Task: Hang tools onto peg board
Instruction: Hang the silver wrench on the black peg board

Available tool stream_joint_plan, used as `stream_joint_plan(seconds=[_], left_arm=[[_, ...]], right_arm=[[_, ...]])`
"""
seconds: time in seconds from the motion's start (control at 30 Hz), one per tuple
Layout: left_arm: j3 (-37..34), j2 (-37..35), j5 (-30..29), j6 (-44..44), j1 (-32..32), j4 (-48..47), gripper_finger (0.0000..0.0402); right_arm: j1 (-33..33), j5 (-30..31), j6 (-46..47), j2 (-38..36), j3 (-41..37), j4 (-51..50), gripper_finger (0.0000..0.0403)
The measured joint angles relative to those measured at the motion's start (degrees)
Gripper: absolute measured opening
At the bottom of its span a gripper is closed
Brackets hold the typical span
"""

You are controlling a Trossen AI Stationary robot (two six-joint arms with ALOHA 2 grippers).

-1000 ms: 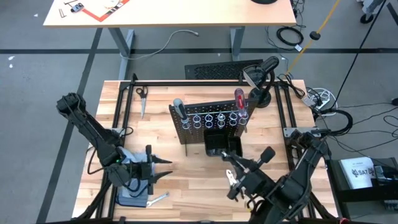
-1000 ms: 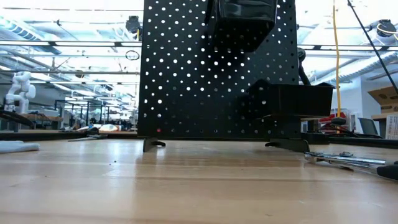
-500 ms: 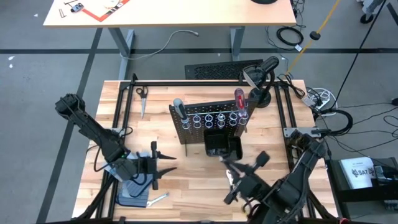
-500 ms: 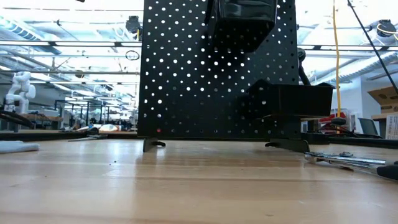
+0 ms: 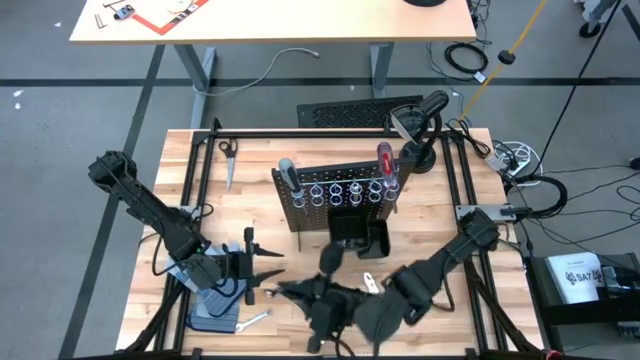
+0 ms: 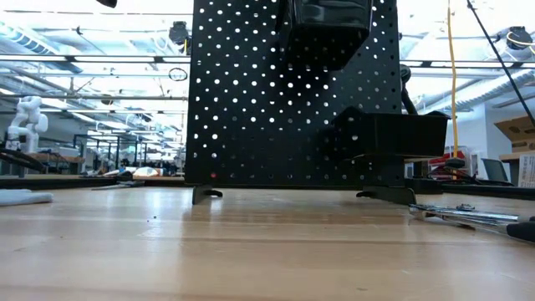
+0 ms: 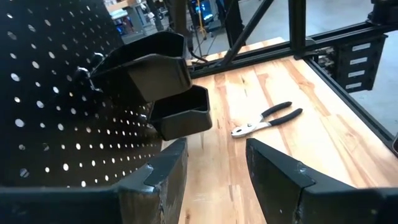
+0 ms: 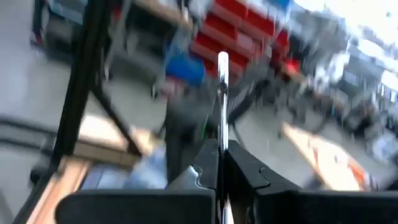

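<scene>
The peg board (image 5: 340, 192) stands upright at mid-table, with a red-handled screwdriver (image 5: 383, 160) and a grey-handled one (image 5: 287, 172) stuck down through its silver rings. Black-and-silver pliers (image 5: 370, 283) lie flat on the wood in front of its bin (image 5: 358, 235). A silver wrench (image 5: 256, 319) lies near the front edge. My right gripper (image 5: 296, 291) reaches level across the front of the table and is shut on another thin silver wrench (image 8: 222, 93). My left gripper (image 7: 214, 168) stands open just left of it, pointing right along the front of the board, with nothing between its fingers. My right gripper pinches the thin silver wrench between its two shut fingers, holding the shaft (image 8: 222, 144) just past the fingertips. The wrench shows edge-on and runs straight out along the fingers, its free end (image 8: 222, 61) beyond them and clear of the table. The picture is blurred.
Blue-grey gloves (image 5: 214, 314) lie at the front left under my left arm. Scissors (image 5: 228, 152) lie at the far left. A camera stand (image 5: 420, 150) stands at the far right, and a black frame rail (image 5: 330, 131) runs along the far edge. In the low view the pliers (image 6: 468, 216) lie right of the board.
My right gripper has swung fast from above the pliers toward the table's left edge, turning level as it went, and now points at my left gripper. It has stayed shut. The pliers have stayed on the table.
</scene>
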Motion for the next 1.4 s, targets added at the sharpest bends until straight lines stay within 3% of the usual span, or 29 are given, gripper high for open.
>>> stream_joint_plan(seconds=[0.17, 0.57, 0.7, 0.8, 0.97, 1.1, 1.27, 1.4], left_arm=[[0.0, 0.0, 0.1, -1.4, 0.0, -0.2, 0.0173], [0.0, 0.0, 1.6, -2.9, -1.3, -3.1, 0.0173], [0.0, 0.0, 1.6, -3.0, -1.7, -2.8, 0.0173], [0.0, 0.0, 1.6, -3.0, -1.8, -2.7, 0.0173], [0.0, 0.0, 1.6, -3.0, -1.8, -2.7, 0.0173], [0.0, 0.0, 1.5, -2.9, -1.8, -2.7, 0.0173], [0.0, 0.0, 1.5, -2.9, -1.8, -2.7, 0.0173], [0.0, 0.0, 1.5, -2.9, -1.8, -2.7, 0.0173]], right_arm=[[-1.5, -0.6, -14.9, -1.6, 0.0, 13.0, 0.0003], [-1.8, 4.1, -18.7, -7.0, 0.0, 16.5, 0.0003], [-2.4, -1.3, -15.7, -7.2, -1.3, 17.7, 0.0003], [-3.0, -7.9, -13.7, -7.1, -6.3, 22.5, 0.0003], [-3.8, -11.4, -13.7, -8.7, -16.0, 29.6, 0.0003], [-5.2, -25.5, -4.9, -15.7, -25.1, 30.8, 0.0003], [-4.4, -23.7, -3.1, -24.3, -40.6, 34.6, 0.0003], [-0.9, -14.3, -7.6, -34.9, -53.6, 46.5, 0.0003]])
